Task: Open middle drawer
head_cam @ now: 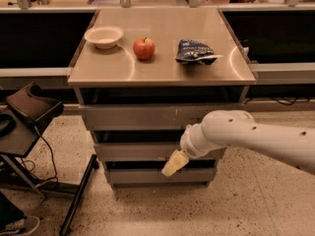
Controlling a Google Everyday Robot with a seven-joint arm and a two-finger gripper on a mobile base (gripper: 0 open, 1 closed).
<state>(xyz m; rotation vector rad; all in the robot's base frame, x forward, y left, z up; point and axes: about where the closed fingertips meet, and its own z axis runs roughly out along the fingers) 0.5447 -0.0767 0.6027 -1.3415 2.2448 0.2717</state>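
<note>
The middle drawer [133, 151] is the wide shallow grey front in the centre of the three-drawer cabinet. It sits flush in line with the fronts above and below. My gripper [173, 164] hangs from the white arm coming in from the right. Its pale fingers point down and left, just in front of the middle drawer's lower edge, right of centre.
On the cabinet top stand a white bowl [104, 36], a red apple [144, 48] and a blue chip bag [194, 51]. The top drawer [138, 116] and bottom drawer [142, 176] are shut. A black stand with a dark tray [30, 109] occupies the floor at left.
</note>
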